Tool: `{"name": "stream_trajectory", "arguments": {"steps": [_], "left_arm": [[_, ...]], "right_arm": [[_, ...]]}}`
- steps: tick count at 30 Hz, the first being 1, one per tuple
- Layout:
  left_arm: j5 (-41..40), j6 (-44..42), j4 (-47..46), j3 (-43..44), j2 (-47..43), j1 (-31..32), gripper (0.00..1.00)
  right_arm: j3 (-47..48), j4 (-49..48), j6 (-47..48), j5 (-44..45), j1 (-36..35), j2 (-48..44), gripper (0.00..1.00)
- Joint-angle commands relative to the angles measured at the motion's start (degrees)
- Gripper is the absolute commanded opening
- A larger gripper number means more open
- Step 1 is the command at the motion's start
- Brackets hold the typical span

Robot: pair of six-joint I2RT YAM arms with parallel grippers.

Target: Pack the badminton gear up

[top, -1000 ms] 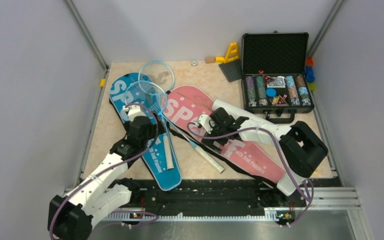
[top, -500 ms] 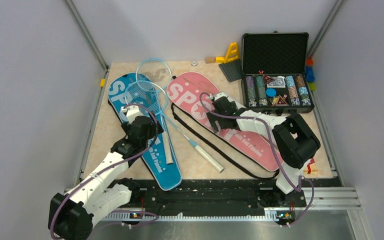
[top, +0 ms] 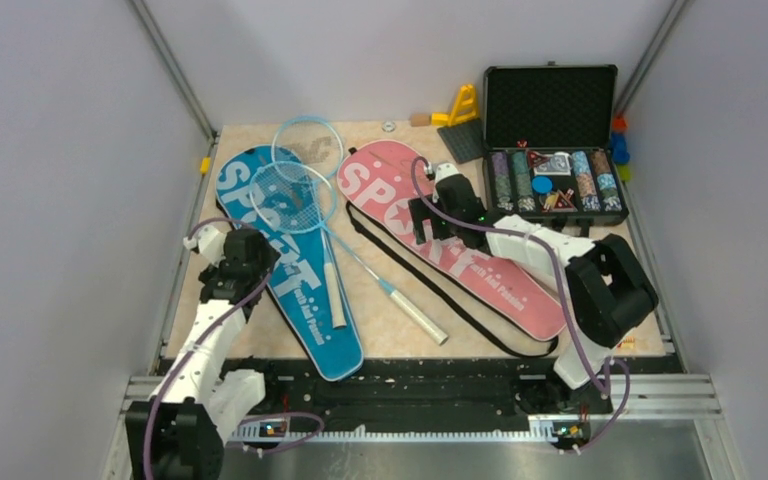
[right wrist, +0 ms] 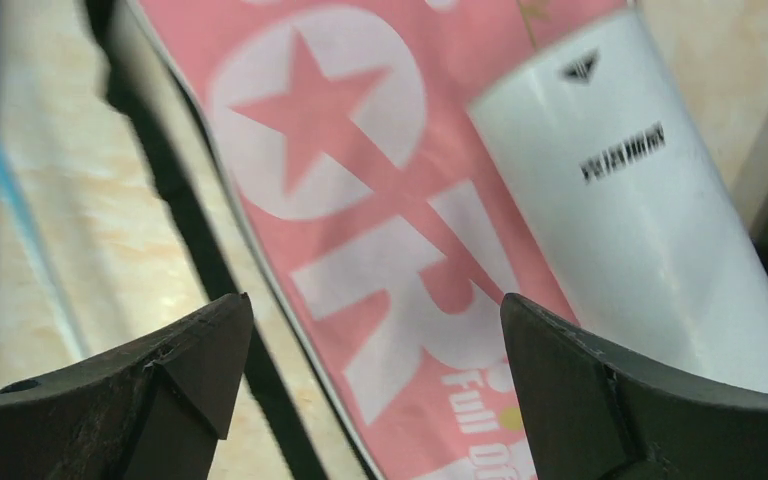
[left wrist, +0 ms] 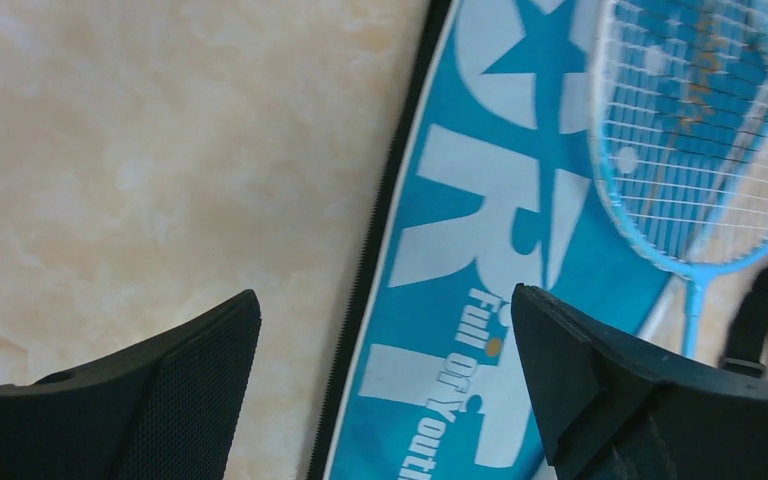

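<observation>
Left fingers (left wrist: pixel 160 390) back off blue cover (top: pixel 295 290), apart, right fingers (right wrist: pixel 140 390) apart — tube (right wrist: pixel 640 200) wrist-view only

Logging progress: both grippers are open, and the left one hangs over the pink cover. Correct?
Not quite. The left wrist view shows the left gripper over the blue cover, at its edge. It is open, and so is the right gripper.

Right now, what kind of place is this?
Probably a robot test cell: grey walls on aluminium posts box in a table, the left arm and the right arm are bolted to a rail at its near edge, and an unrelated prop shares it, a poker chip case.
</observation>
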State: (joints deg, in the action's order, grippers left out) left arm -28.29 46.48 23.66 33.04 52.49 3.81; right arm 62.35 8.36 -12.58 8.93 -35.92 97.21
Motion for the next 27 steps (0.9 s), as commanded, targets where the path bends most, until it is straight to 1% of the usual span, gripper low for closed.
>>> {"name": "stream_trajectory", "arguments": {"steps": [1,5,8,10,12,15,16,17,20,21,22,23,25,27], "left_arm": [[4.6,4.0,-2.0,-4.5,-0.6,-5.4,0.99],[10.5,3.7,-8.9,-8.5,1.6,-10.4,0.98],[12.7,3.8,-12.9,-9.9,6.1,-12.0,0.96],[15.6,3.6,-15.6,-10.2,9.7,-12.6,0.93],[19.3,2.7,-19.5,-9.9,13.4,-12.6,0.87],[24.9,1.3,-22.6,-8.3,18.6,-12.7,0.80],[26.8,0.8,-22.8,-7.3,20.3,-12.6,0.75],[30.1,0.4,-24.0,-6.5,21.8,-12.6,0.68],[36.6,-0.8,-29.0,-4.8,26.5,-12.6,0.48],[38.7,-1.2,-30.4,-4.2,27.6,-12.6,0.38],[40.6,-1.5,-31.3,-3.6,28.4,-12.6,0.10],[41.6,-1.7,-31.3,-2.8,28.7,-12.6,0.00],[40.9,-2.1,-29.2,-1.5,27.7,-12.5,0.00],[36.6,-3.2,-25.5,-0.7,23.7,-11.8,0.00]], "right_arm": [[-0.3,-10.6,0.8,-8.6,-1.7,-4.8,0.98],[-1.6,-14.2,0.0,-13.0,-2.1,-5.0,0.98],[-2.6,-16.1,-0.8,-14.3,-2.2,-5.3,0.98],[-3.2,-16.5,-1.1,-14.9,-2.2,-5.5,0.98],[-3.5,-16.4,-1.2,-15.1,-2.2,-5.8,0.98],[-4.4,-16.5,-1.7,-15.0,-2.2,-6.2,0.98],[-4.7,-16.6,-1.8,-15.0,-2.2,-6.4,0.97],[-4.9,-16.6,-2.0,-15.0,-2.2,-6.5,0.97],[-5.5,-16.5,-2.2,-15.4,-2.2,-7.0,0.97],[-5.7,-16.3,-2.1,-15.4,-2.2,-7.3,0.97],[-5.9,-16.1,-1.9,-15.2,-2.2,-7.6,0.97],[-6.2,-16.1,-1.8,-14.8,-2.2,-8.0,0.97],[-7.0,-15.9,-1.3,-14.1,-2.2,-8.9,0.97],[-7.8,-15.8,-0.8,-13.0,-2.2,-10.7,0.97]]}}
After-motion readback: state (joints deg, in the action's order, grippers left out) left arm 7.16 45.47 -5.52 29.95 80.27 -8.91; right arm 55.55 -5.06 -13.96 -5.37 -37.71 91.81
